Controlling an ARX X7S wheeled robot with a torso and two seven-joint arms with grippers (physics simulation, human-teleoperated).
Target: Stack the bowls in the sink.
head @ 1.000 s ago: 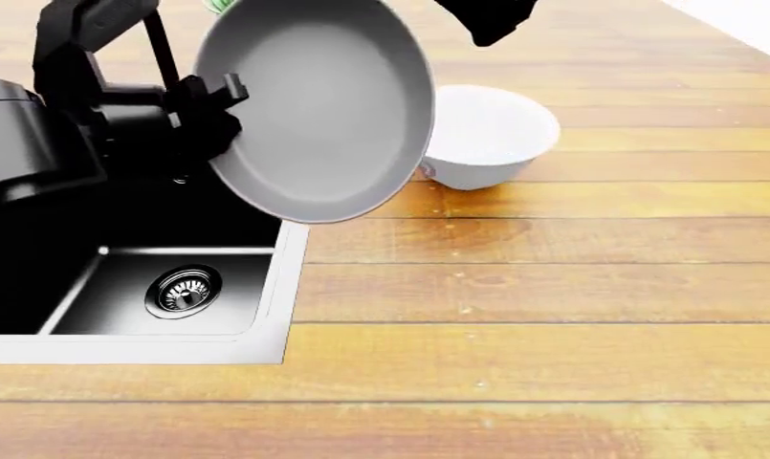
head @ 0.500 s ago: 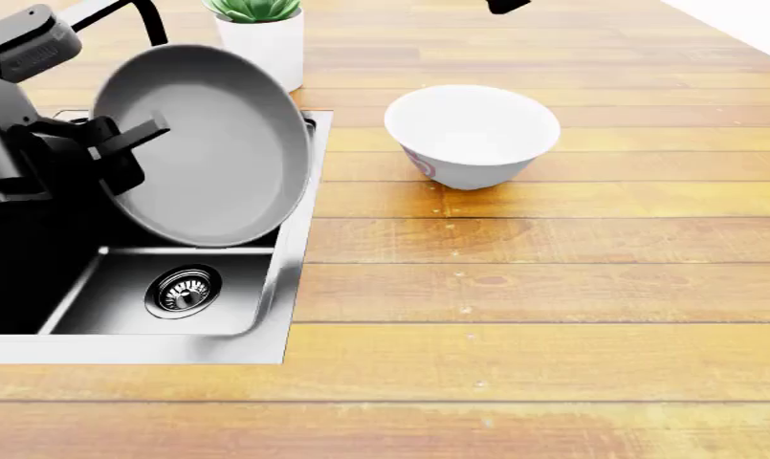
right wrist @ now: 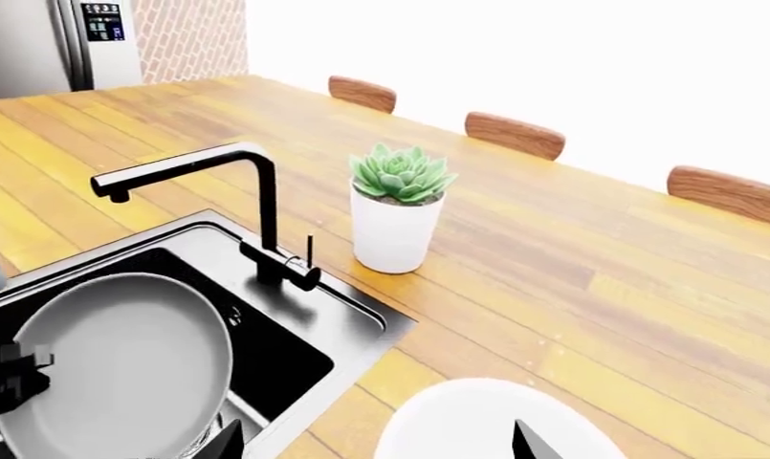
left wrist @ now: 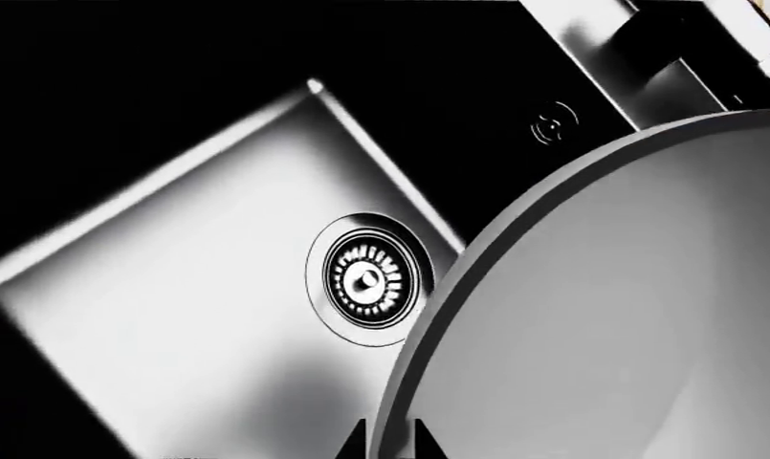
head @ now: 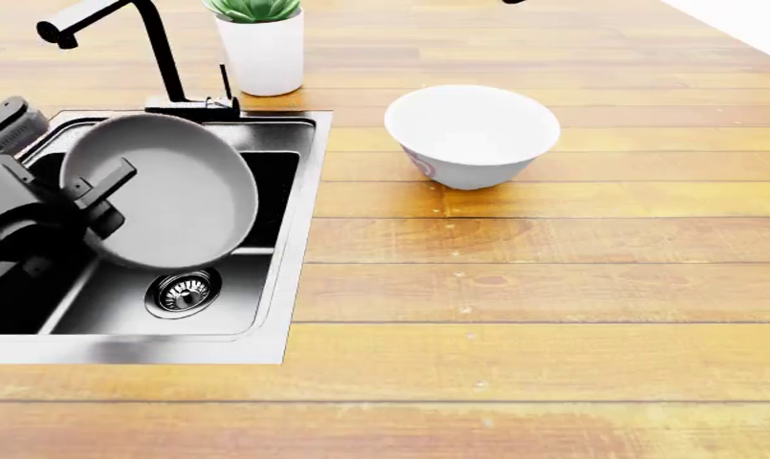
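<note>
The wide matte grey bowl (head: 162, 191) hangs tilted on its edge above the black sink basin (head: 296, 239), over the steel drain (head: 185, 290). My left gripper (head: 100, 188) is shut on the bowl's rim; in the left wrist view the rim (left wrist: 614, 316) runs between its two fingertips (left wrist: 388, 445). The glossy white bowl (head: 474, 132) with a pink side mark stands on the wooden counter right of the sink. My right gripper (right wrist: 376, 445) is open and empty, high above the white bowl (right wrist: 487, 426).
The black angular faucet (head: 155, 48) stands at the sink's back rim. A white plant pot with a green succulent (head: 263, 48) stands just behind it. The wooden counter (head: 551, 287) stretches to the right and front.
My left gripper has carried the grey bowl left and down, from over the sink's right rim to low over the basin. The right arm has gone up out of the head view.
</note>
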